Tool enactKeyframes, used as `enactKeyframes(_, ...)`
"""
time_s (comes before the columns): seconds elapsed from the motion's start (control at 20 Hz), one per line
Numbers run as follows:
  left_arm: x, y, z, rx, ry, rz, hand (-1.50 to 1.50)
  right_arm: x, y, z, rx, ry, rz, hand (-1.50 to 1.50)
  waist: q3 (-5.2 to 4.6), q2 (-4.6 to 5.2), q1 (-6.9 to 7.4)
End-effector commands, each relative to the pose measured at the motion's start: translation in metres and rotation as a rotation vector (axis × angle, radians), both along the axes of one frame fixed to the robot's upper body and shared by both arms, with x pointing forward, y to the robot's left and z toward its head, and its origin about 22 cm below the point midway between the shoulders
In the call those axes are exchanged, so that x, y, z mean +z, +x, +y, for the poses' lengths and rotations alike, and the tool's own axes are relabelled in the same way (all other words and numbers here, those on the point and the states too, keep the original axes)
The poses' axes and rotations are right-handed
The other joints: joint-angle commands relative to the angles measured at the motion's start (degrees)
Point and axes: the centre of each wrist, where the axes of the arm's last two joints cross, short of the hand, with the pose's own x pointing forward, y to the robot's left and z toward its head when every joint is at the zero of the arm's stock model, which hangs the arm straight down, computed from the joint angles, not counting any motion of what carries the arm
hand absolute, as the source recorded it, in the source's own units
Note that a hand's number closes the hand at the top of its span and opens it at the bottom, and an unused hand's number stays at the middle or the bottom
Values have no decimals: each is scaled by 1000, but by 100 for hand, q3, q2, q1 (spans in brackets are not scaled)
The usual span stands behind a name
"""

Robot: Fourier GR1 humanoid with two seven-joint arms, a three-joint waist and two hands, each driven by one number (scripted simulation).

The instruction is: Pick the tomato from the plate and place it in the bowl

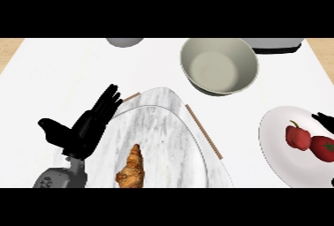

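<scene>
A white plate [277,150] lies at the right and carries two red pieces. The tomato [324,148], with a green star-shaped stem, is next to the right edge. A red fruit with a curved stem [298,136] lies just left of it. The grey-green bowl [219,66] stands at the back, left of and beyond the plate, with nothing in it. Only a small black part of my right hand [324,118] shows at the right edge, just beyond the tomato. My left hand [83,126] rests open at the left, fingers up.
A marble board [160,132] with a wooden edge fills the middle, and a croissant [132,170] lies on its near part. A grey rounded object [124,42] and a grey and black item [276,45] stand at the back edge.
</scene>
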Motion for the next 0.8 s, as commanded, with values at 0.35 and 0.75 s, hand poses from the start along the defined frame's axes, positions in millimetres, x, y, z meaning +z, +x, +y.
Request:
enactKeyframes(0.35,-1,-7,-2,-15,-10,-1,0,-45,2,1,2,21,-23,-150,0,1,6)
enactKeyframes(0.75,-1,5,-10,0,-5,6,0,-34,-4,-8,94,56,-82,150,-2,-2,-19)
